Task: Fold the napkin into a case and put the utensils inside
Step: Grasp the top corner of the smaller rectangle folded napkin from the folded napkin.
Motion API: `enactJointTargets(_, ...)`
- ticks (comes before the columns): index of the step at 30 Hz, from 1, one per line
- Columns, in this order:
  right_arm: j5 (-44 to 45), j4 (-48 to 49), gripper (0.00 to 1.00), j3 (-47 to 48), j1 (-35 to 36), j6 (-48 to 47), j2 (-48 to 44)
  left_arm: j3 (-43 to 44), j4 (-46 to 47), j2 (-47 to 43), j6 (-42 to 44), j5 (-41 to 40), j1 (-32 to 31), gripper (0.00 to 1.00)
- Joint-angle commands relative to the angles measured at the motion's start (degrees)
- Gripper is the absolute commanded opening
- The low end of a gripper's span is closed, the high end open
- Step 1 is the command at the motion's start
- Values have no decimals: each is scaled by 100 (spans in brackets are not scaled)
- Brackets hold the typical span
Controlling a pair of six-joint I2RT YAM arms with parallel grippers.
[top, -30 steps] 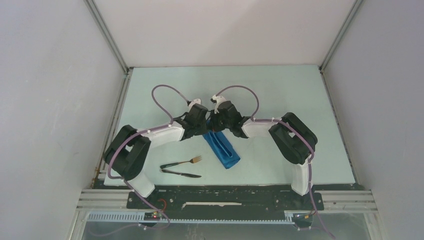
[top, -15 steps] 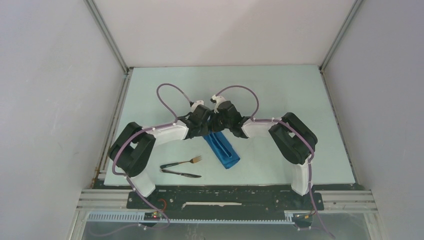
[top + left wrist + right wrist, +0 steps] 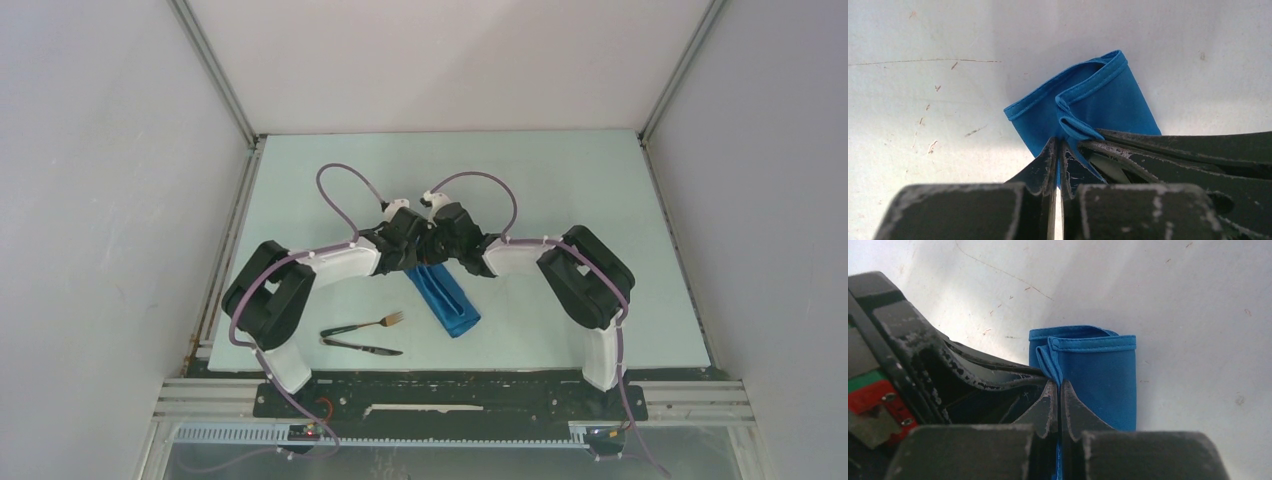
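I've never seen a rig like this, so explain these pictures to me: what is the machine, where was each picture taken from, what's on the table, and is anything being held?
These are two robot arms bolted to the near edge of a table. The wide picture looks down from above and behind them; the other two come from a camera on each wrist, looking along its own fingers. On the table lie a blue napkin folded into a narrow strip, and beside it a fork and a knife. The left end effector and right end effector are each shut on the napkin's far end.
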Motion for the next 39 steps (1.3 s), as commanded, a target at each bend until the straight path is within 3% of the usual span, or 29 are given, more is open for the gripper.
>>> enactJointTargets(1,126,102,0,-151,88,157,-430,122,-35,-91,-142,-338,-39,3)
enactJointTargets(16,226,356,0,-790,299,416,-592,-452,609,-451,-501,-10,124,0)
enactJointTargets(39,894,111,0,-637,621,280,-350,-1122,1395,-1172,-496,275,231,0)
